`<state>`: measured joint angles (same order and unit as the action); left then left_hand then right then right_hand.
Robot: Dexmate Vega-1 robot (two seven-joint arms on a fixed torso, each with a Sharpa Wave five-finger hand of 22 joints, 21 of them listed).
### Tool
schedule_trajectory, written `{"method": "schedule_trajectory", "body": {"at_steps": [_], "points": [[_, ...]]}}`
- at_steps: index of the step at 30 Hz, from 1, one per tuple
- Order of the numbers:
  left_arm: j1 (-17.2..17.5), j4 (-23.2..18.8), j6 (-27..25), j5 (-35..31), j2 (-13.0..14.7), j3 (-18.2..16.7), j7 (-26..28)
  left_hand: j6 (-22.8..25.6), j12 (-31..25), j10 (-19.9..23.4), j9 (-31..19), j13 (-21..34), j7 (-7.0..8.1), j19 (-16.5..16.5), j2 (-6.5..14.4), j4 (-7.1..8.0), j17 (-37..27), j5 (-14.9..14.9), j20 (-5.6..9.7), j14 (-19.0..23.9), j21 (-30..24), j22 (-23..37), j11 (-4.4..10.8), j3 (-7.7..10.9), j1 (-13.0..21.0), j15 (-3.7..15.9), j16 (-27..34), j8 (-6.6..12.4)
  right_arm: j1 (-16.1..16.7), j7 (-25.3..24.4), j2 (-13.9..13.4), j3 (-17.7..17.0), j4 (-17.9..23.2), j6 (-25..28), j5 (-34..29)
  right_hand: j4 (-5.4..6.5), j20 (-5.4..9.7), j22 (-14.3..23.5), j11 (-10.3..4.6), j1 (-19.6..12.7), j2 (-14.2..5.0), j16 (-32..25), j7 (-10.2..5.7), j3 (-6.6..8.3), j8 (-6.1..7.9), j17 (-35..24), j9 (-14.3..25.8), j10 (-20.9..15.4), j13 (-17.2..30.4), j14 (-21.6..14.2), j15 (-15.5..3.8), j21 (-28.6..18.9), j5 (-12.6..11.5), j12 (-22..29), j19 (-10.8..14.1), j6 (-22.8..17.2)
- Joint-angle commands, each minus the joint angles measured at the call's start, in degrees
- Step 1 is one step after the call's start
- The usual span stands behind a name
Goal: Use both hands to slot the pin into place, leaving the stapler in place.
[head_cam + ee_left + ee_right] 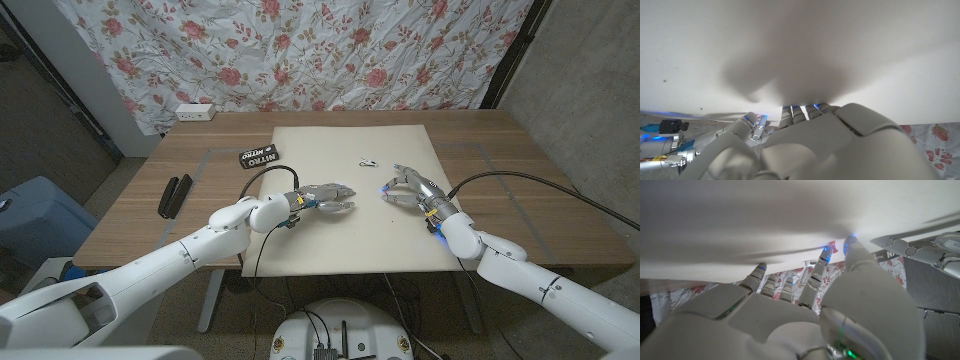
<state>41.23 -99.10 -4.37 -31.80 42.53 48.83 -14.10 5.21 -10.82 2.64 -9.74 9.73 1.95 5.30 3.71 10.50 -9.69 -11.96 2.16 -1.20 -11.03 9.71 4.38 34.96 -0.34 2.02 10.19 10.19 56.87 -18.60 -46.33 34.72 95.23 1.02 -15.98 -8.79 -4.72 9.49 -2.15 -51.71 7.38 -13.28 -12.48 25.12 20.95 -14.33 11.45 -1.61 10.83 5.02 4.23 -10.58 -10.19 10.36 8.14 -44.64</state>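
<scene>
Both hands sit low over the cream mat [300, 150] in the head view, facing each other across a bare strip of mat. The left hand [322, 197] reaches toward the middle with its thumb held apart from its fingers, tips on or just above the mat; nothing is pinched between them. The right hand [408, 188] stands arched, fingers spread and curved down, tips close to the mat; nothing shows in its hold from the head view. In the right wrist view a small red thing [831, 245] sits right at one fingertip [824, 255], too small to name.

A small white item [368, 162], likely the pin, lies on the mat beyond the fingertips of both hands, apart from each. The black box [258, 157] lies across the mat's far left edge, well beyond the left hand. Two dark bars [176, 194] lie on the bare wood, outside the left forearm.
</scene>
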Motion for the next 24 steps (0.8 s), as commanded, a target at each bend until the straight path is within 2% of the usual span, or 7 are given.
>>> {"method": "schedule_trajectory", "body": {"at_steps": [1, 7, 12, 17, 19, 24], "points": [[0.6, -0.8, 0.1, -0.4, 0.7, -0.2, 0.3, 0.6, -0.3, 0.8, -0.2, 0.2, -0.2, -0.2, 7.0, 0.06, -0.3, -0.1, 4.78, 0.4, -0.2, 0.2, -0.19, 0.37, 0.4, 0.97, 0.2, 0.29, 0.3, 1.3, -1.0, -0.7, 0.7, -1.3, 0.5, 0.19, -0.13, 0.3, 0.16, 1.0, 0.03, 0.3, 0.01, -0.39, -0.92, -0.4, 0.2, 0.9, 0.1, 0.8, 0.31, 0.0, -0.4, 0.0, -0.4, 1.7], [0.2, -0.4, 1.0, -0.9, 0.6, -0.2, 1.0, 0.8, -0.2, 0.7, -0.2, 0.2, -0.21, -0.3, 7.0, 0.06, -0.3, -0.1, 4.76, 0.4, -0.2, 0.2, -0.25, 0.46, 0.4, 0.95, 0.2, 0.34, 0.6, 2.1, -1.8, -1.2, 1.6, -1.1, 0.3, 0.37, -0.37, 0.3, 0.5, 2.1, 0.27, 0.4, 0.04, -0.81, -2.16, -0.5, 0.1, 1.7, 0.1, 1.4, 0.76, 0.1, -0.4, 0.1, -1.2, 4.1], [0.3, -0.1, 1.5, -0.9, 0.4, -0.4, 1.6, 1.0, -0.2, 0.8, -0.2, 0.2, -0.13, -0.3, 7.1, 0.05, -0.3, -0.1, 4.74, 0.4, -0.2, 0.2, -0.33, 0.55, 0.4, 0.98, 0.2, 0.4, 0.8, 3.1, -2.5, -1.6, 1.9, -1.3, 1.0, 0.92, -0.86, 0.3, 1.35, 4.7, 0.17, 0.6, 0.13, -1.59, -4.88, -0.8, 0.0, 3.3, 0.1, 2.5, 1.48, 0.1, -0.4, 0.2, -2.6, 9.1], [0.5, -0.2, 2.0, -1.2, 0.5, -0.7, 2.4, 1.2, -0.3, 0.9, -0.2, 0.2, -0.07, -0.5, 7.1, 0.03, -0.3, -0.1, 4.72, 0.5, -0.3, 0.2, -0.24, 0.68, 0.4, 1.04, 0.2, 0.46, 0.8, 3.4, -2.7, -1.8, 1.4, -2.5, 1.1, 1.38, -0.64, 0.3, 1.76, 6.3, 0.04, 0.6, 0.19, -2.1, -6.32, -1.0, -0.2, 3.8, 0.1, 2.9, 1.59, 0.1, -0.3, 0.3, -3.3, 11.4], [0.6, -0.5, 2.0, -1.4, 0.6, -0.9, 2.8, 1.3, -0.2, 0.9, -0.2, 0.2, -0.05, -0.5, 7.1, 0.03, -0.3, -0.1, 4.7, 0.5, -0.3, 0.2, -0.27, 0.72, 0.4, 1.03, 0.2, 0.47, 0.7, 3.5, -2.7, -1.8, 1.1, -2.9, 1.2, 1.59, -0.44, 0.3, 1.97, 7.3, -0.04, 0.5, 0.26, -2.38, -7.3, -1.0, -0.3, 4.0, 0.1, 3.0, 1.49, 0.1, -0.3, 0.3, -3.4, 13.2], [0.8, -0.9, 1.8, -1.6, 0.6, -1.3, 3.1, 1.4, -0.2, 0.9, -0.2, 0.2, 0.03, -0.6, 7.1, 0.01, -0.3, -0.1, 4.65, 0.5, -0.3, 0.2, -0.29, 0.83, 0.4, 1.02, 0.2, 0.48, 0.3, 4.2, -2.6, -1.8, 0.5, -3.7, 1.3, 1.79, -0.24, 0.3, 2.04, 8.3, 0.06, 0.5, 0.28, -2.77, -8.06, -1.1, -0.4, 4.3, 0.1, 3.2, 1.57, 0.1, -0.3, 0.3, -3.7, 14.4]]}}
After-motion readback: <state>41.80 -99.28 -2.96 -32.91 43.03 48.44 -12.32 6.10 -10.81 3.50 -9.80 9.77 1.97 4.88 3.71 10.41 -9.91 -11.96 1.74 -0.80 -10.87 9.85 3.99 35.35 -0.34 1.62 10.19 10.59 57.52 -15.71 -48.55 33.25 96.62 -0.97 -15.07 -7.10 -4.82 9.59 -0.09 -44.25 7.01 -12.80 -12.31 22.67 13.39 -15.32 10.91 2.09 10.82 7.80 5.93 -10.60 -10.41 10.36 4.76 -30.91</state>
